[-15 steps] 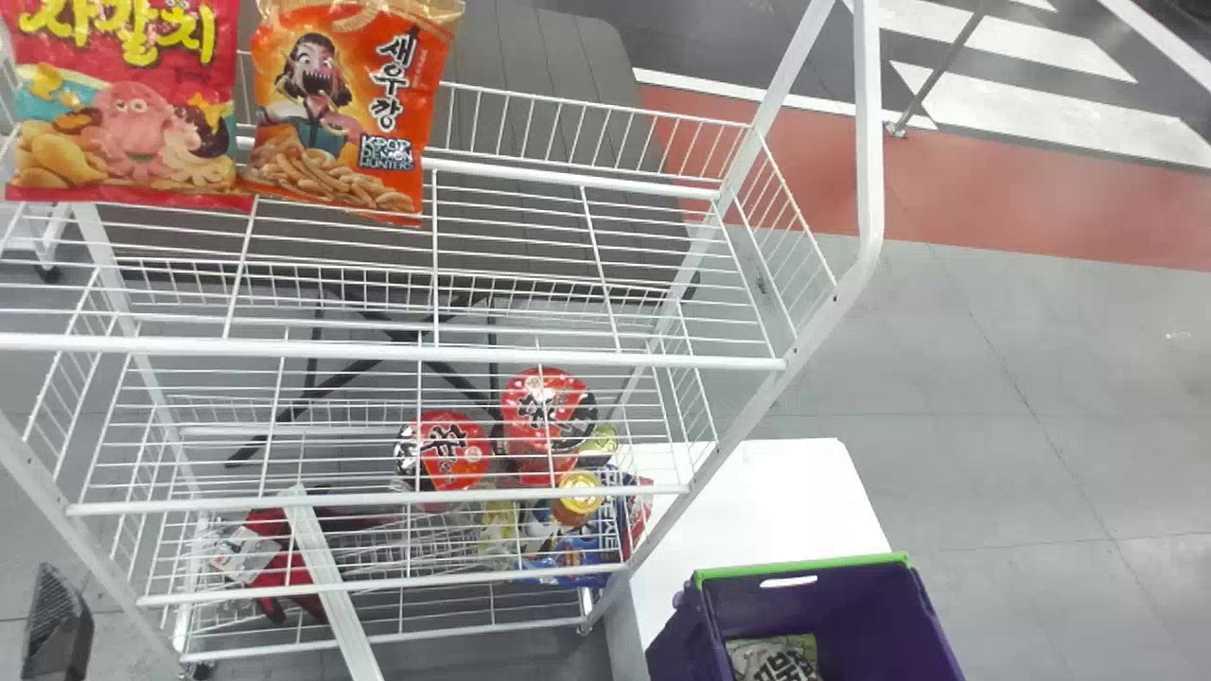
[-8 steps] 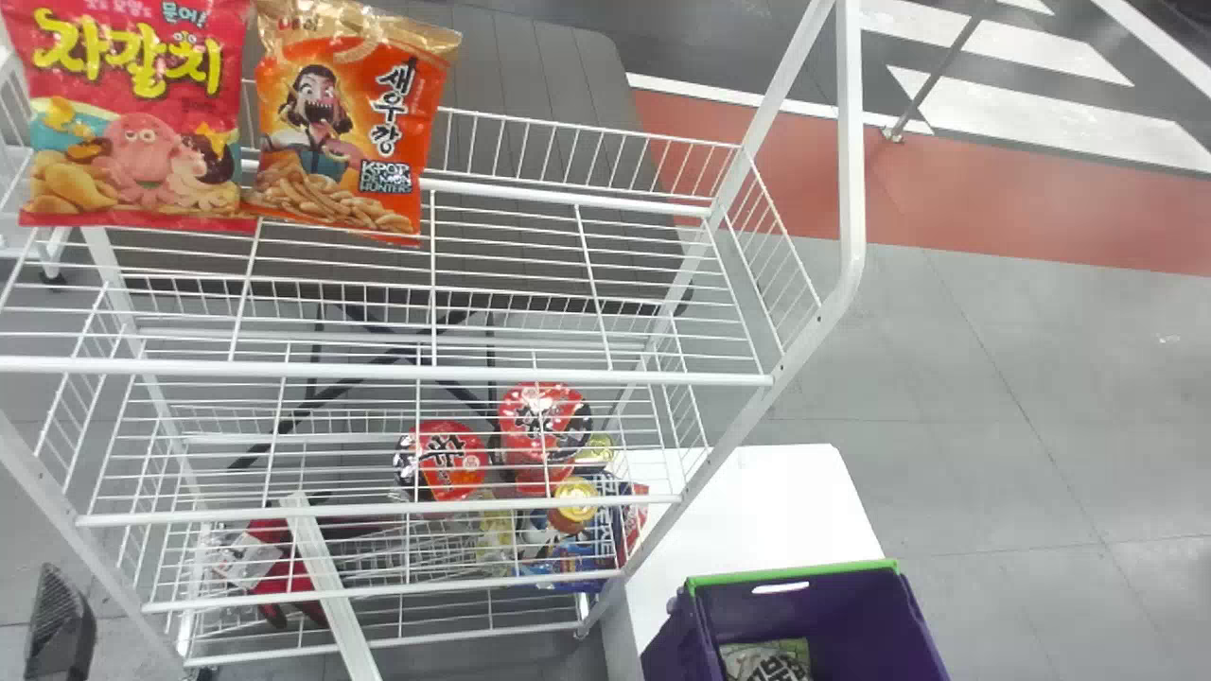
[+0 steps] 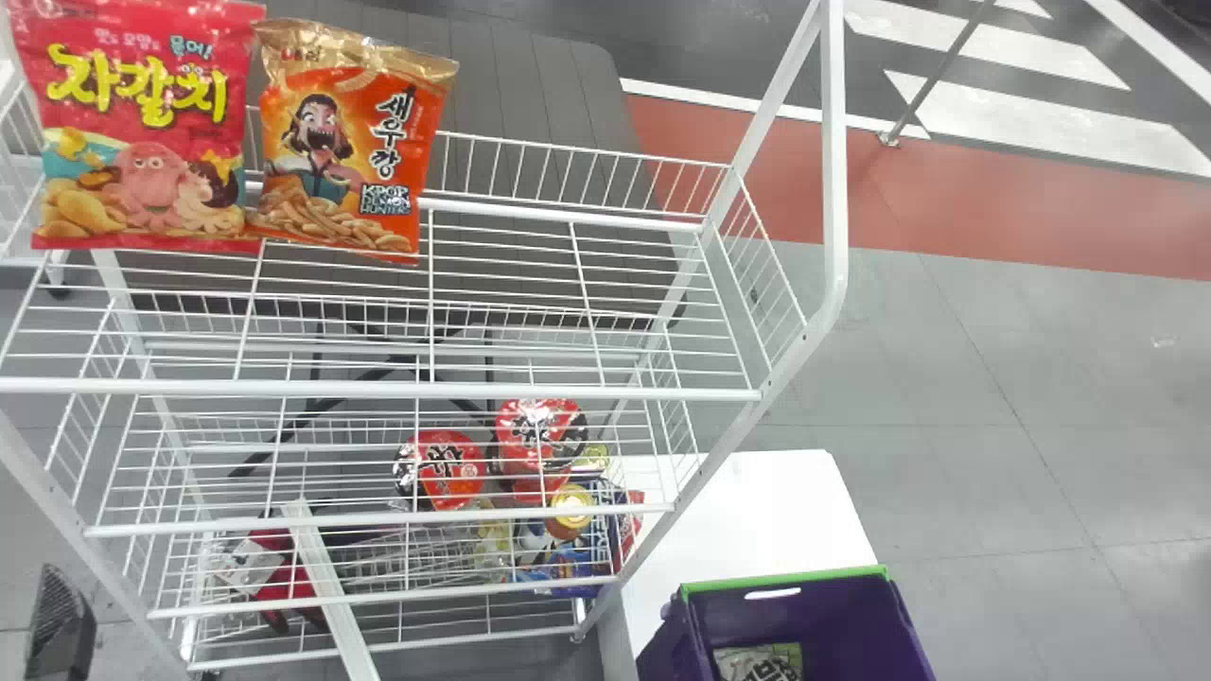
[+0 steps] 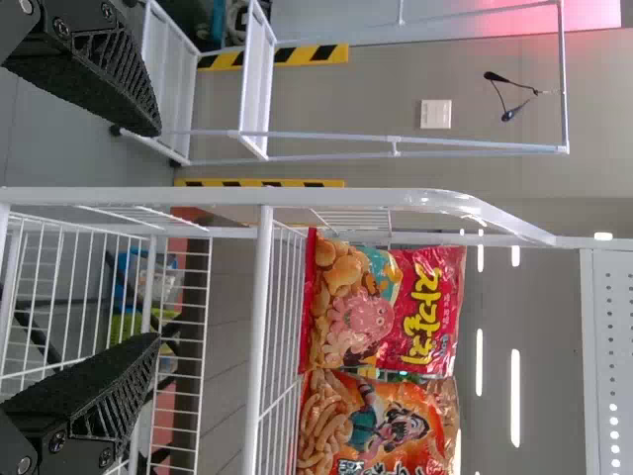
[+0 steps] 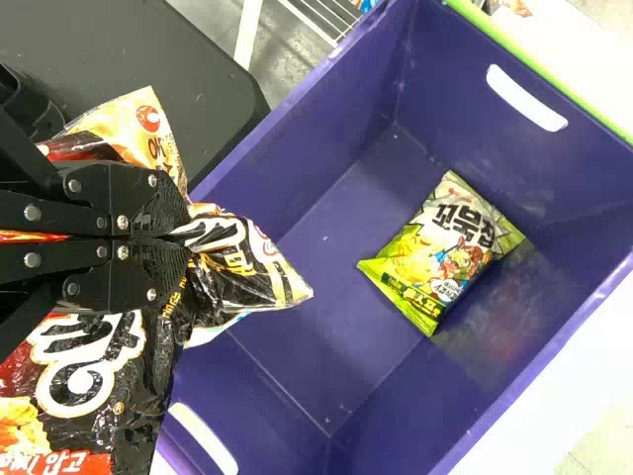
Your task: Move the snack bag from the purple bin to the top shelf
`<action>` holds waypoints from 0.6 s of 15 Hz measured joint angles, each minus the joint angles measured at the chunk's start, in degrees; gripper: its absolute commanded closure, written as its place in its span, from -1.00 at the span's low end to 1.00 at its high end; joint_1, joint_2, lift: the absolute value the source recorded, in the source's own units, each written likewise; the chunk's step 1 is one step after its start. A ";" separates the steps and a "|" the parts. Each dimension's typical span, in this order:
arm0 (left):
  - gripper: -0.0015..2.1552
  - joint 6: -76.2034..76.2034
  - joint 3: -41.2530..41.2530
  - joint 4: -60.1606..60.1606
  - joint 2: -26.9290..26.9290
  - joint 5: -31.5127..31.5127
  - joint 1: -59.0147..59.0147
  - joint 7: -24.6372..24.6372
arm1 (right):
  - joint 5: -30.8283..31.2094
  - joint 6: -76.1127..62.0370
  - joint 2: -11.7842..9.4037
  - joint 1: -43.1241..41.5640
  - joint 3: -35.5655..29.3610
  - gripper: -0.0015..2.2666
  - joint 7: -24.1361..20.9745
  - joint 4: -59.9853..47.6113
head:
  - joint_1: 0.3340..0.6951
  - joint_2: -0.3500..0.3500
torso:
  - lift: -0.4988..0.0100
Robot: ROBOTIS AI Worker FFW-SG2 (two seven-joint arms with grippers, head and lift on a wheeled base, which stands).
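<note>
At the lower left of the head view, my left gripper (image 3: 61, 624) is beside the rack; in the left wrist view the left gripper (image 4: 158, 236) stands open with nothing between its fingers. My right gripper (image 5: 188, 234) is shut on a crumpled black and orange snack bag (image 5: 89, 386), held over the near side of the purple bin (image 5: 326, 287). Inside that bin (image 3: 785, 615) lies a green and white snack bag (image 5: 442, 252). On the top shelf (image 3: 511, 284), a red snack bag (image 3: 147, 132) and an orange one (image 3: 350, 142) stand side by side at the left.
Cup noodles (image 3: 539, 440) and other packages sit on the rack's lower levels. The bin rests on a white table (image 3: 747, 511) right of the rack. A dark grey surface (image 5: 109, 59) lies beside the bin in the right wrist view.
In the head view the rack, its snack bags and the bin have shifted down and a little sideways together. The left gripper stays at nearly the same spot there.
</note>
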 measured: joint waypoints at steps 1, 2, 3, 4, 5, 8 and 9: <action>-0.93 0.00 0.00 0.09 0.00 0.00 -0.06 -0.03 | 0.00 0.00 0.00 -0.02 0.04 0.99 -0.10 0.00 | 1.00 -1.00 | 0.89; -0.93 0.00 0.00 0.15 -0.01 0.00 -0.12 -0.03 | 0.00 0.00 0.00 -0.08 0.06 0.99 -0.20 0.01 | 1.00 -1.00 | 0.91; -0.93 0.00 0.00 0.20 -0.01 0.00 -0.16 -0.04 | 0.00 -0.03 0.00 -0.19 0.07 0.99 -0.23 0.06 | 1.00 -1.00 | 0.92; -0.93 0.00 0.00 0.23 -0.02 0.00 -0.18 -0.02 | 0.00 -0.08 0.00 -0.28 0.07 0.99 -0.24 0.13 | 1.00 -1.00 | 0.94; -0.93 0.00 0.00 0.24 -0.03 0.00 -0.19 -0.03 | 0.00 -0.11 -0.01 -0.34 0.07 0.99 -0.22 0.21 | 1.00 -1.00 | 0.95; -0.93 -0.01 0.00 0.25 -0.05 0.00 -0.20 0.03 | 0.00 -0.45 -0.08 -0.43 0.09 0.99 -0.22 0.42 | 1.00 -1.00 | 0.99; -0.93 -0.02 0.00 0.25 -0.06 0.00 -0.20 0.04 | 0.00 -0.54 -0.09 -0.43 0.09 0.99 -0.23 0.43 | 1.00 -1.00 | 1.00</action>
